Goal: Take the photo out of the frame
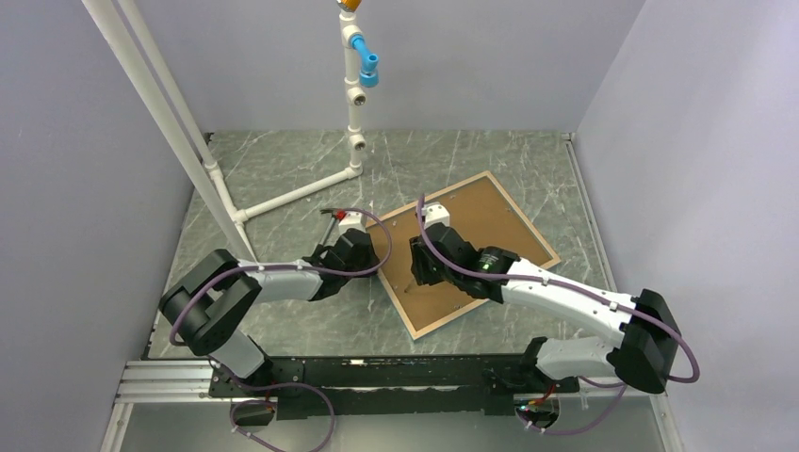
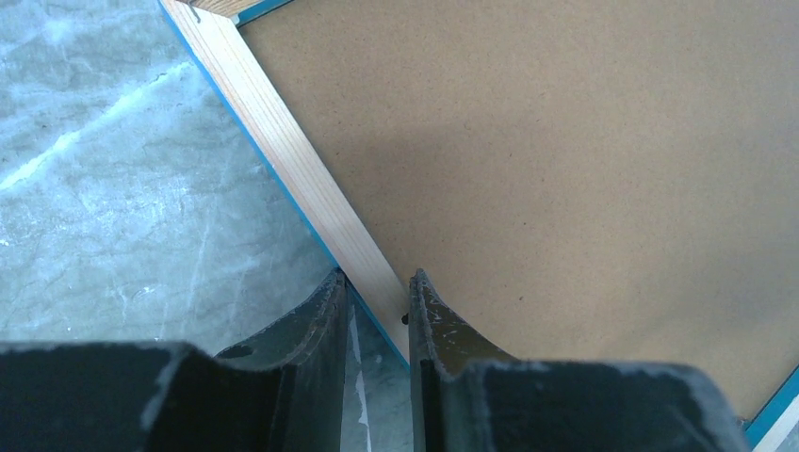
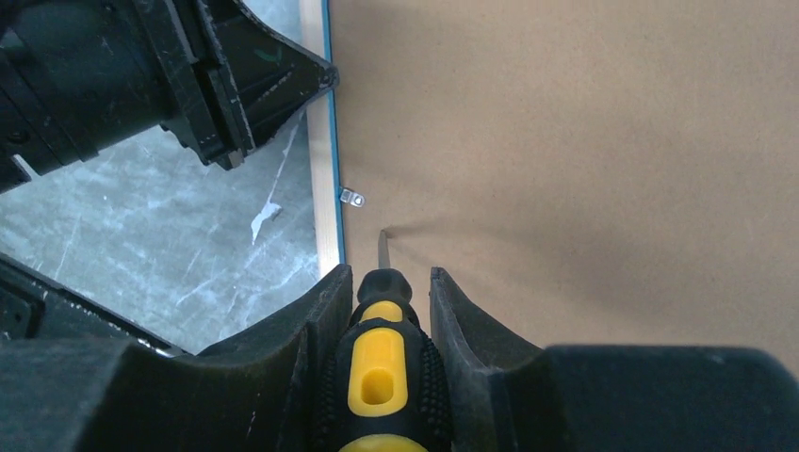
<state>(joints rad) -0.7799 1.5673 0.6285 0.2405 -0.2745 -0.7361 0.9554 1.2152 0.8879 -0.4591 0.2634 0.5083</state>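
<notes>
Screwdriver [image 3: 382, 367] in right end effector [image 3: 387, 276], frame [image 3: 322, 188] face-down

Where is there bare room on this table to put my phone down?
Bare marble lies between the frame and the back wall, and in the near strip before the frame. Crowded: the frame's left edge, where the left fingers straddle its rim and the right fingers hold a screwdriver; the pipe stand takes the far left.

We can read no text, label, brand, number or sign, neither on the frame [image 2: 301, 179], its board [image 2: 565, 169], the screwdriver [image 3: 382, 372] nor the bench [image 2: 113, 188].
</notes>
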